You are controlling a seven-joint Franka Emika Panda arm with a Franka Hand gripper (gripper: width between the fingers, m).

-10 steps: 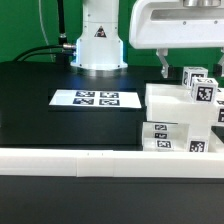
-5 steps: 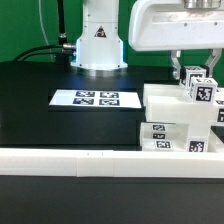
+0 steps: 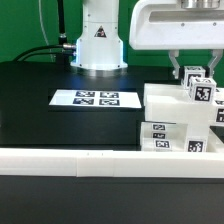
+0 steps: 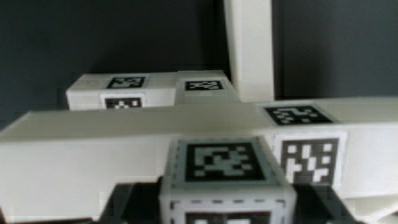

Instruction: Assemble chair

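Jaws straddle a tagged block (image 3: 196, 80) at the chair's (image 3: 178, 118) two o'clock, grip unclear; an off-centre pinch could tip it off the bench (image 3: 60, 120).

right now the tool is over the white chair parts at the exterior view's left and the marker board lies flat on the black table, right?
Not quite. The exterior view shows the tool over the white chair parts at the exterior view's right, not its left. The rest holds: the marker board lies flat on the black table.
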